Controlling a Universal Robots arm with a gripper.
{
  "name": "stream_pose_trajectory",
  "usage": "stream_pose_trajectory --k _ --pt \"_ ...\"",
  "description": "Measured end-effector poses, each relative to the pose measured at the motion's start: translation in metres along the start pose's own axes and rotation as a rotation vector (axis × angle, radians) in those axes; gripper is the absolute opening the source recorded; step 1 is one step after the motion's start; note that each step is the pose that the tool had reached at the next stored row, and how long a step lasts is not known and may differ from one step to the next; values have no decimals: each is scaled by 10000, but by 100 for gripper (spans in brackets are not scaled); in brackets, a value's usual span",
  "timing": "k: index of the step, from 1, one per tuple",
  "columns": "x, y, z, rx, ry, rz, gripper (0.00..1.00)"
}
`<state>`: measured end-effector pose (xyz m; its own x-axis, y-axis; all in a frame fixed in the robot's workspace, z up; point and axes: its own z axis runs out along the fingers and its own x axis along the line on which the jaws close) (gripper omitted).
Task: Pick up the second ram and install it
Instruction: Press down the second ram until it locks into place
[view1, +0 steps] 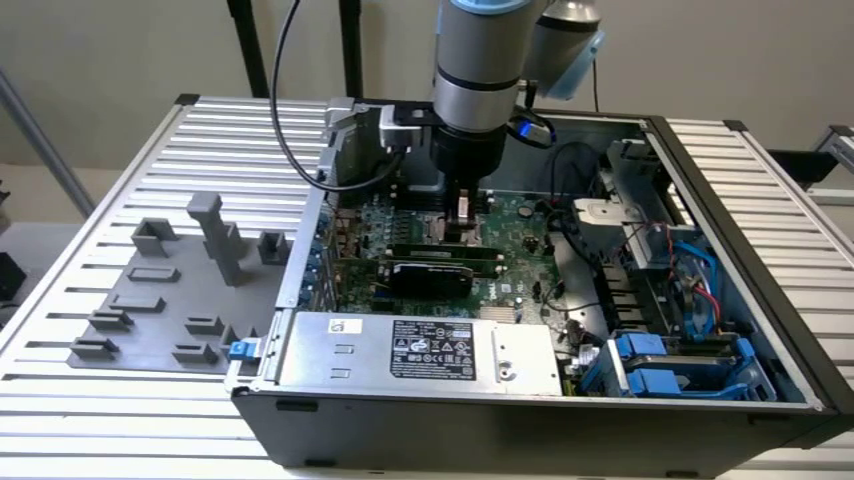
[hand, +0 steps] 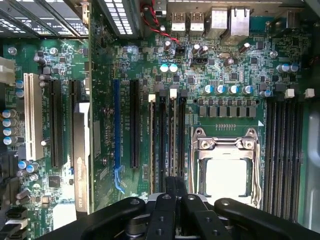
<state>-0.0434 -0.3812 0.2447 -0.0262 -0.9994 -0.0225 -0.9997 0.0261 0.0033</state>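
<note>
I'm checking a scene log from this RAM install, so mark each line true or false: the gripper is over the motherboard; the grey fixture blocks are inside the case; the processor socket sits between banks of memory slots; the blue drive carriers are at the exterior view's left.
1. The gripper is over the motherboard inside the open computer case. True.
2. The grey fixture blocks are inside the case. False: they stand on the slatted table, outside the case, on the exterior view's left.
3. The processor socket sits between banks of memory slots. True.
4. The blue drive carriers are at the exterior view's left. False: they are in the case's corner on the exterior view's right.
</note>
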Motion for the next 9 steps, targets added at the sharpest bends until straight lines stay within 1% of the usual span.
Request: stream_pose_trajectory --k 3,9 --pt "-7 15 35 1 -11 -2 0" --pt "-14 21 105 0 -13 -2 0"
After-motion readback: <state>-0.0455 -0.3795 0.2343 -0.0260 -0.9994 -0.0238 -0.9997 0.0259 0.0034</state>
